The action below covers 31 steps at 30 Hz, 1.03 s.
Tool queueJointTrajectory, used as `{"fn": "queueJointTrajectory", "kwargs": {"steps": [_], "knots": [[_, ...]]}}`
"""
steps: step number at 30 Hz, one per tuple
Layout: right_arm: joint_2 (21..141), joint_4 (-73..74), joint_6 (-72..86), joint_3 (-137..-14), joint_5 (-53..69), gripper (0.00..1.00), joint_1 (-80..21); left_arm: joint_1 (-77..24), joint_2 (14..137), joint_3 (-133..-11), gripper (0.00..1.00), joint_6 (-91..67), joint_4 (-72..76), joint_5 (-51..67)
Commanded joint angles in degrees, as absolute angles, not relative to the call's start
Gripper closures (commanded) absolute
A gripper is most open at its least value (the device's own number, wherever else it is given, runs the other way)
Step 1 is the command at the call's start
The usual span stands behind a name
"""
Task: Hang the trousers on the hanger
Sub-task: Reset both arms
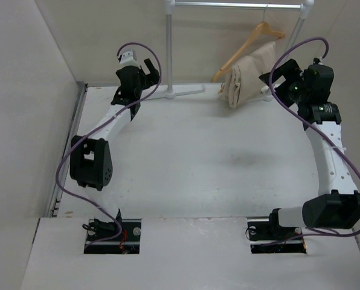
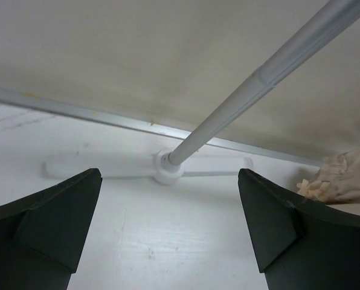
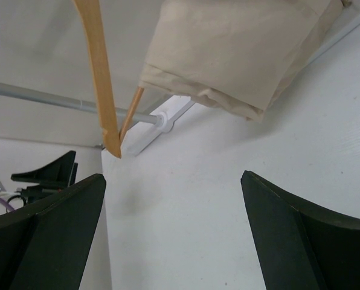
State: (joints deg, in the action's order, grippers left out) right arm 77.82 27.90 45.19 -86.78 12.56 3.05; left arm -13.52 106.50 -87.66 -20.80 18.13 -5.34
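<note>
From above, the trousers (image 1: 249, 75) hang folded over the hanger (image 1: 247, 43) at the far right. The hanger's thin hook is hard to make out where it meets the top bar of the white rack (image 1: 169, 48). Whether the lowest fold touches the surface (image 1: 198, 157) cannot be told. The left end effector (image 1: 147, 69) sits at the far left, near the rack's left post. The right end effector (image 1: 281, 77) is just right of the trousers, apart from them.

In the left wrist view, the left end effector (image 2: 169, 181) is spread wide and empty, facing the rack's post and foot (image 2: 168, 169). Only a crumpled edge of the trousers (image 2: 343, 178) shows, cut off by the frame and partly behind the right finger.

In the right wrist view, the right end effector (image 3: 173, 178) is also wide and empty. The hanger (image 3: 98, 78) and trousers (image 3: 240, 48) run out of the top of the frame. A dark shape (image 3: 47, 172) at the left is the left end effector.
</note>
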Motion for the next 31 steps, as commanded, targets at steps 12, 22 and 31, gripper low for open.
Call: {"fn": "queueJointTrajectory", "kwargs": {"steps": [12, 22, 31], "knots": [[61.45, 18.54, 44.56, -63.04, 11.87, 0.83, -4.96, -19.11, 78.58, -60.65, 0.00, -40.61, -11.48, -13.71], [52.04, 19.34, 44.12, -45.18, 7.56, 0.67, -10.85, -28.07, 74.88, -58.53, 0.00, -41.31, -28.38, -13.98], [55.63, 19.16, 43.51, -51.85, 7.12, 0.20, -13.93, -32.65, 77.60, -61.17, 0.00, -40.78, -27.68, -13.45]]}}
